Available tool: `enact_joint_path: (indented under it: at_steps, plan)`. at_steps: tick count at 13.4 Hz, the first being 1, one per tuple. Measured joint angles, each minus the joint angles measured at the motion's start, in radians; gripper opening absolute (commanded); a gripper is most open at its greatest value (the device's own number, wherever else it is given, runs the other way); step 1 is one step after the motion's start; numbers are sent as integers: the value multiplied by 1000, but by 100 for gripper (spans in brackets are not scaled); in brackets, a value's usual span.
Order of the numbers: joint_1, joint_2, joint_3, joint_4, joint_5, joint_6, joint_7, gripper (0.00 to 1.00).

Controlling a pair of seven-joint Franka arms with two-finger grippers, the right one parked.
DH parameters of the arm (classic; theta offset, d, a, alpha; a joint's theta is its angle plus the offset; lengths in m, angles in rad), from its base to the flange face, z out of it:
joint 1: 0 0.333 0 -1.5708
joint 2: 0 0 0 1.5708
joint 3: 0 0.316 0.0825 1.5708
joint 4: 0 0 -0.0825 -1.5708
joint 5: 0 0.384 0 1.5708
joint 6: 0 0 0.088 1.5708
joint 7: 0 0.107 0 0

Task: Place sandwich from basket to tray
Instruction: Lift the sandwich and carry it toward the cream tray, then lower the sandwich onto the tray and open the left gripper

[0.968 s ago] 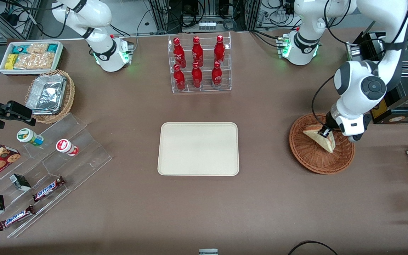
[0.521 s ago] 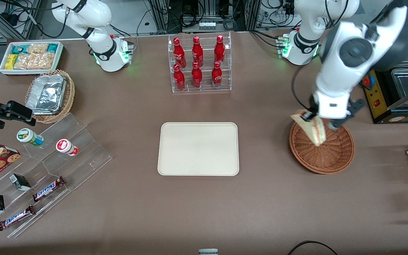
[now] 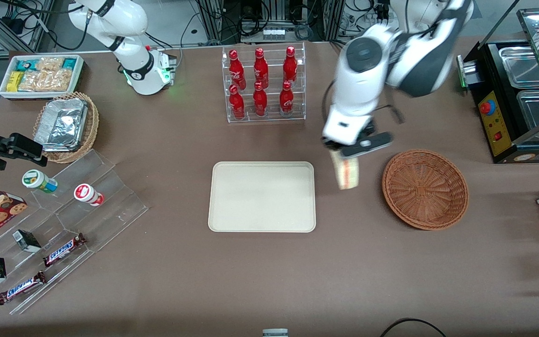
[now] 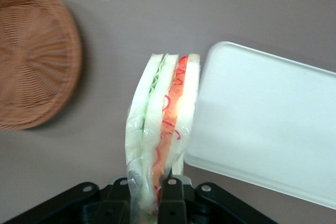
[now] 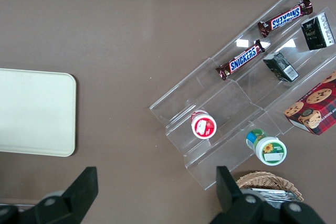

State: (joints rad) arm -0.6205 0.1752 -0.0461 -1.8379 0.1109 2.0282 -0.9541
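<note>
The brown table (image 3: 166,281) carried everything, and the working arm (image 3: 367,70) reached over it from the bottle rack's level down toward the gap between tray and basket. The tray (image 3: 262,220) lay flat near the table's middle, nothing on it, and showed as a pale rounded corner in the left wrist view (image 4: 273,103). The basket (image 3: 425,189) sat on the table toward the working arm's end, its woven bowl bare (the weave was plain to see right across the bottom), and appeared again at the wrist camera (image 4: 31,51).

The clear rack of red bottles (image 3: 262,84) stood farther from the front camera than the tray.

The gripper (image 3: 344,153) hung in the air above bare table, between the tray's short edge and the basket's rim, clear of both. Its fingers (image 4: 170,195) were closed tight on the wrapped end of the sandwich (image 3: 347,171), pinching it from both faces. The sandwich (image 4: 163,119) hung from that grip with its cut side showing green and red filling layers between white bread, just beside the tray's corner and not over the basket.
</note>
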Motion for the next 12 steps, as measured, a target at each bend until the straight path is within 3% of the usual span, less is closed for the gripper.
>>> enact_joint_path:
  at_steps: [5, 9, 12]
  plan:
    - [-72, 239, 2, 76, 12, 206, -3, 0]
    - [-78, 389, 5, 194, 20, 223, -2, 0]
    - [-100, 433, 5, 206, 87, 222, -30, 0]
